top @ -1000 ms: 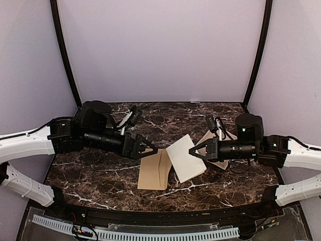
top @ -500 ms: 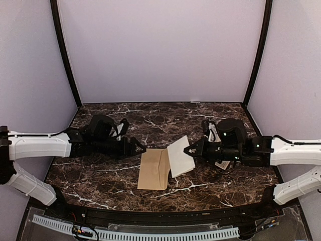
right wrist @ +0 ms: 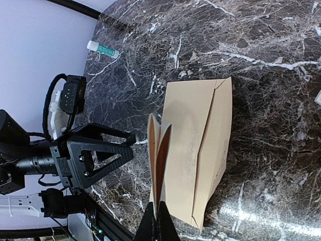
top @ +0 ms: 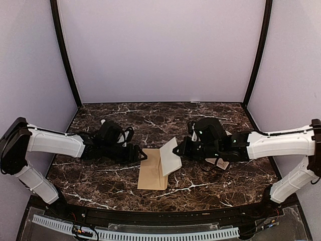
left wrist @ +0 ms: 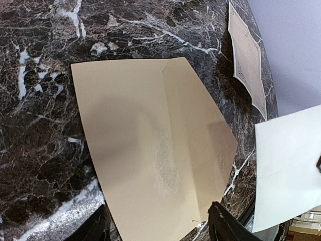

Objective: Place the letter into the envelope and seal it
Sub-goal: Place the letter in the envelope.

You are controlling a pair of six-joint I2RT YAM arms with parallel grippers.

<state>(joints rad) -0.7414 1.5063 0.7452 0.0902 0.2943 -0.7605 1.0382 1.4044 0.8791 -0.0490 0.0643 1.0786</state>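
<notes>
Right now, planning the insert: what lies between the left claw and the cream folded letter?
Only the flat kraft-brown paper envelope, its upper end, seen in the top view.

The envelope (top: 150,173) is plain kraft-brown, the letter (top: 169,156) pale cream; the worktop (top: 100,173) is dark brown marble veined white; walls (top: 160,50) lilac.

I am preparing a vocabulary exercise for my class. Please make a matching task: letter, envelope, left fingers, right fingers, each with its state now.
1 letter
2 envelope
3 left fingers
4 right fingers

A spread apart
B lying flat
C pinched shut on paper
D folded, held up on edge

Pairs: 1-D, 2-B, 3-A, 4-C
</notes>
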